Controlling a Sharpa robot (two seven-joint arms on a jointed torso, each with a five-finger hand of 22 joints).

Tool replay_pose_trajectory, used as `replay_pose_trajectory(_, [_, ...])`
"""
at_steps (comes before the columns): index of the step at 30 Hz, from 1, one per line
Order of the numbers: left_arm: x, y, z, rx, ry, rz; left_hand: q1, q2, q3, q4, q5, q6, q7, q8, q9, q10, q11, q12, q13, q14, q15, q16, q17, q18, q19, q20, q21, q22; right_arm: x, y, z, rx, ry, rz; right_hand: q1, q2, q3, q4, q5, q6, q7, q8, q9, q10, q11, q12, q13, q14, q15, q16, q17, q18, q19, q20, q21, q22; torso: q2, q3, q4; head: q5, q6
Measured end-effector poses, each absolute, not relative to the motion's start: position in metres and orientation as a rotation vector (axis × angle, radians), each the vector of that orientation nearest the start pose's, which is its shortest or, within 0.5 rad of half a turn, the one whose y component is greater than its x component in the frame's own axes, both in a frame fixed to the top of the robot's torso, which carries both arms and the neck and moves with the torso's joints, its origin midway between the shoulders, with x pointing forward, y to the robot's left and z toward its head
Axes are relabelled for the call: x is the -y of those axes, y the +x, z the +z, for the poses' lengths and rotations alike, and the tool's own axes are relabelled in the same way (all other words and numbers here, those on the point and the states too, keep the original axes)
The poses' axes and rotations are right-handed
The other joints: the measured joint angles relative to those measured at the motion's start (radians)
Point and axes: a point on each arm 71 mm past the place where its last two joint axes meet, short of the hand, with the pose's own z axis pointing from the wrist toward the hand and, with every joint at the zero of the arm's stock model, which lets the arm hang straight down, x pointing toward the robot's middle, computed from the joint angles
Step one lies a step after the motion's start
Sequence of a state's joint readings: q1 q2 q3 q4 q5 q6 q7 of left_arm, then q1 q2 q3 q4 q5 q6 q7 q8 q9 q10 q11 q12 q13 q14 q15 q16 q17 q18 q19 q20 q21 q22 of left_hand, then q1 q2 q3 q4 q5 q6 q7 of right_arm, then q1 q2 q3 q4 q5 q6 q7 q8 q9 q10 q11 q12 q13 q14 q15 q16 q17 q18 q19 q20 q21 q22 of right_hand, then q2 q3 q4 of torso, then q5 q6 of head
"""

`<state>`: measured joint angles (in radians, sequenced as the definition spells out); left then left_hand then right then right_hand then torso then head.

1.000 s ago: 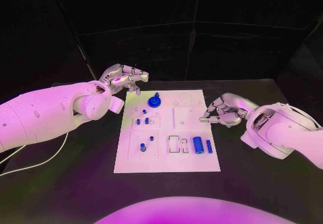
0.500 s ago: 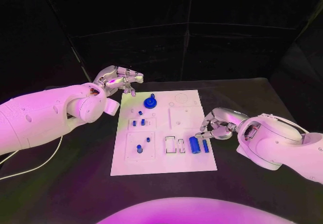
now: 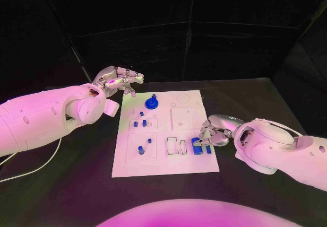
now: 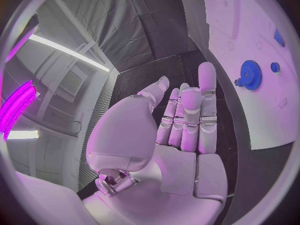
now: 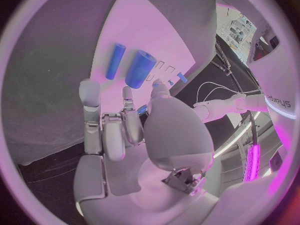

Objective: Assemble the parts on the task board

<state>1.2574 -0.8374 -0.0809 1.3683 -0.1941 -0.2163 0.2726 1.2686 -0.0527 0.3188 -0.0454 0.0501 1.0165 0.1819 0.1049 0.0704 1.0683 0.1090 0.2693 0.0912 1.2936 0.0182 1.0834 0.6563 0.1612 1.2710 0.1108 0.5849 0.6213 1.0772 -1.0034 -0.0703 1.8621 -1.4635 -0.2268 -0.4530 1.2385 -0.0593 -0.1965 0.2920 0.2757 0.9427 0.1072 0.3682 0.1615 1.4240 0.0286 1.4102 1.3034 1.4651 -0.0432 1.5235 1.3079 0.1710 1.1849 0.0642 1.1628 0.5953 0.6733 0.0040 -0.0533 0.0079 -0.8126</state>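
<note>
Right hand (image 3: 217, 132): seen at centre right of the head view, over the board's right edge; fingers parted and curled, nothing held. In the right wrist view the fingertips (image 5: 89, 91) hang just short of the two loose parts, no contact being shown.
Likely reason: the hand appears to be set for a pick of one of those parts.
Large blue cylinder (image 3: 196, 145): laid flat in the board's lower right, just beside the right hand.
Thin blue rod (image 3: 208, 149): laid alongside the cylinder, nearer the board's edge.
Left hand (image 3: 120, 79): held in the upper left, off the board's far left corner; fingers loosely curled, nothing gripped.
Blue gear (image 3: 152, 101): seated on the upper part of the board.
Task board (image 3: 163, 163): lies mid-frame; small blue pegs (image 3: 140, 150) stand in its left recesses.
</note>
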Motion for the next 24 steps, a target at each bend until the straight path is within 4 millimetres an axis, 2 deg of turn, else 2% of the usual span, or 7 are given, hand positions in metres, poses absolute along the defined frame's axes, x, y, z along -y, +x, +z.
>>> replay_pose_trajectory(4, [-0.248, 0.519, -0.178, -1.562, -0.944, -1.361, -0.002, 0.002, -0.005, 0.005, 0.0, 0.0, 0.0, 0.0, 0.0, 0.0, 0.0, 0.002, 0.001, 0.0, 0.0, 0.0, -0.001, 0.0, 0.0, 0.0, 0.0, -0.001, 0.194, 0.392, -0.233, -1.994, -0.043, 0.502, -0.019, -0.007, -0.002, 0.002, -0.003, -0.004, 0.003, 0.011, 0.005, 0.0, 0.0, 0.0, 0.002, 0.0, 0.0, 0.0, 0.0, 0.0, 0.0, 0.0, 0.0, 0.001, 0.0, 0.0, -0.0008, 0.0, -0.001])
replay_pose_trajectory(8, [-0.248, 0.519, -0.178, -1.562, -0.944, -1.361, -0.005, 0.004, -0.005, 0.005, 0.0, 0.0, 0.0, 0.0, 0.0, 0.0, 0.0, 0.006, 0.001, -0.004, 0.004, 0.0, -0.002, 0.0, 0.0, 0.0, 0.0, -0.001, 0.193, 0.392, -0.236, -2.007, -0.053, 0.492, -0.048, -0.021, -0.002, 0.002, -0.038, -0.016, 0.002, 0.029, 0.012, 0.0, 0.0, 0.0, 0.005, 0.0, 0.0, 0.0, 0.0, 0.0, 0.0, 0.0, 0.0, 0.003, 0.001, 0.0004, -0.0008, 0.0, -0.003])
replay_pose_trajectory(16, [-0.248, 0.519, -0.179, -1.563, -0.944, -1.361, -0.004, 0.004, -0.01, 0.01, 0.0, 0.0, 0.0, 0.0, 0.0, 0.0, 0.0, 0.006, 0.001, -0.004, 0.004, 0.0, -0.003, 0.0, 0.0, 0.0, 0.0, -0.003, 0.19, 0.393, -0.241, -2.024, -0.067, 0.471, -0.056, -0.029, -0.002, 0.002, -0.051, -0.017, 0.0, 0.034, 0.015, 0.0, 0.0, -0.001, 0.005, 0.0, 0.0, 0.0, 0.0, 0.0, 0.0, 0.0, 0.0, 0.003, 0.001, 0.001, -0.0002, 0.001, -0.005])
replay_pose_trajectory(21, [-0.248, 0.519, -0.179, -1.565, -0.945, -1.361, -0.004, 0.004, -0.01, 0.01, 0.0, 0.0, 0.0, 0.0, 0.0, -0.004, -0.004, 0.006, 0.001, -0.004, 0.004, 0.0, -0.004, 0.0, 0.0, 0.0, -0.001, -0.003, 0.188, 0.395, -0.245, -2.032, -0.077, 0.459, -0.055, -0.028, 0.003, -0.002, -0.051, -0.017, 0.0, 0.049, 0.02, 0.0, 0.0, -0.001, 0.005, 0.0, 0.0, 0.0, 0.0, 0.0, 0.0, 0.0, 0.006, 0.004, 0.001, 0.0004, -0.0001, 0.001, -0.007])
replay_pose_trajectory(24, [-0.248, 0.519, -0.179, -1.567, -0.945, -1.361, -0.004, 0.004, -0.013, 0.013, 0.0, 0.0, 0.0, 0.0, 0.0, -0.007, 0.0, 0.006, 0.002, -0.004, 0.003, 0.0, -0.004, 0.0, 0.0, 0.0, -0.004, -0.004, 0.186, 0.394, -0.247, -2.032, -0.082, 0.459, -0.04, -0.013, 0.014, -0.002, -0.026, -0.02, -0.003, 0.06, 0.028, 0.0, 0.0, -0.001, 0.005, 0.0, 0.0, 0.0, 0.0, 0.0, 0.0, 0.0, 0.006, 0.004, 0.001, -0.0002, -0.0001, 0.0, -0.006])
